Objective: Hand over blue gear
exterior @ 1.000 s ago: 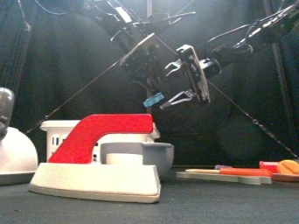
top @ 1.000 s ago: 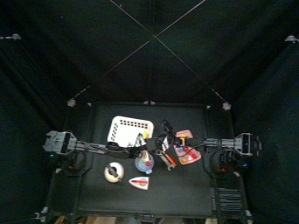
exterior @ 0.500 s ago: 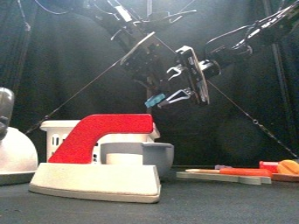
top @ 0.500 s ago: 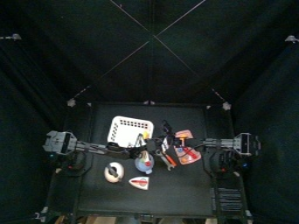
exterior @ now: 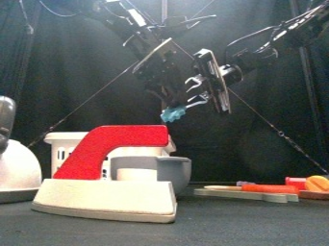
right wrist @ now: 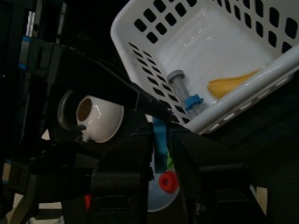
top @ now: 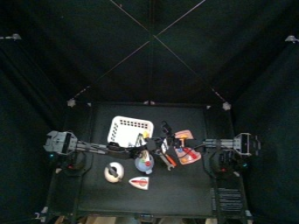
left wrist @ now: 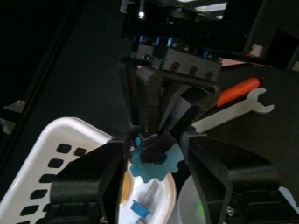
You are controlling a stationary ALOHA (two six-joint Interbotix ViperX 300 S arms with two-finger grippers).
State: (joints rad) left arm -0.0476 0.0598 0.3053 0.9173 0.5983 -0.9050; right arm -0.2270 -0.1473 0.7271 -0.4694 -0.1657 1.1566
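Note:
The blue gear [exterior: 168,113] hangs in mid-air above the table's middle, between both grippers. In the left wrist view the blue gear [left wrist: 152,156] is pinched by the right gripper's black fingertips [left wrist: 156,136], which reach in from the far side. My left gripper [left wrist: 159,150] stands open, one jaw on each side of the gear. In the right wrist view the gear [right wrist: 159,144] shows edge-on, and my right gripper [right wrist: 163,164] is shut on it. In the front view the left gripper [exterior: 161,88] and the right gripper [exterior: 193,99] meet at the gear.
A white basket [top: 131,129] stands at the back left below the arms. A red-and-white wedge [exterior: 110,178] and a grey bowl [exterior: 154,170] stand near the front edge. A white rounded object [top: 114,171] lies front left. A board with orange pieces [exterior: 264,189] lies to the right.
The gear has sunk slightly and turned, showing more of its light-blue face. Both arms have stayed close together.

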